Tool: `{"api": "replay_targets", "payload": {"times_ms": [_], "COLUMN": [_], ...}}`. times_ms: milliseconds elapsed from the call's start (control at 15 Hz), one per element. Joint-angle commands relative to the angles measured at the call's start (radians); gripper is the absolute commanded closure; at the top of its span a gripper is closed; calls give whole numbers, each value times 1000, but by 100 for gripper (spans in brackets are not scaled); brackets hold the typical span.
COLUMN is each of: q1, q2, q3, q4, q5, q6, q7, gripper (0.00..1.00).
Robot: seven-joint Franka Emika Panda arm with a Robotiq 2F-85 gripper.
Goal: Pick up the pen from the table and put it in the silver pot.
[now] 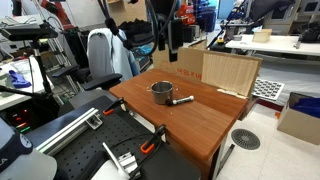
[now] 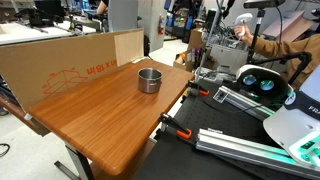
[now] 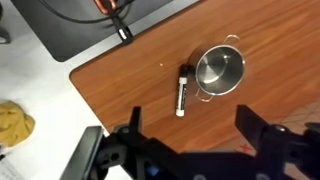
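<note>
The pen [image 3: 181, 90], dark with a lighter section and a white tip, lies flat on the reddish-brown table [image 3: 270, 40] just beside the silver pot [image 3: 220, 70]. In an exterior view the pen [image 1: 182, 99] lies next to the pot [image 1: 161, 93] near the table's [image 1: 200, 125] middle. The pot [image 2: 149, 79] also shows in an exterior view, where the pen is hidden. My gripper [image 3: 192, 120] is open and empty, high above the table, with the pen and pot below and ahead of its fingers. It hangs over the table's far side [image 1: 166, 50].
A cardboard box [image 2: 60, 60] and a wooden panel [image 1: 230, 72] stand along the table's back edge. A black bench with orange clamps [image 1: 100, 140] adjoins one side. The table's corner and grey floor [image 3: 40, 90] show in the wrist view, with a yellow object [image 3: 12, 122].
</note>
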Motion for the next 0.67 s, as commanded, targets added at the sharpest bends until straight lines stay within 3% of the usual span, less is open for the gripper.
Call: {"api": "replay_targets", "payload": {"times_ms": [0,267,600], "q1": [-10,0,32], "q2": [127,289,445], "q3": [0,-18,-51], "q4": [9,24,88], "q5": [-36,-62,-56], "q6": [183,360,436], "q7": [76,145,193], "gripper": [0,0,0]}}
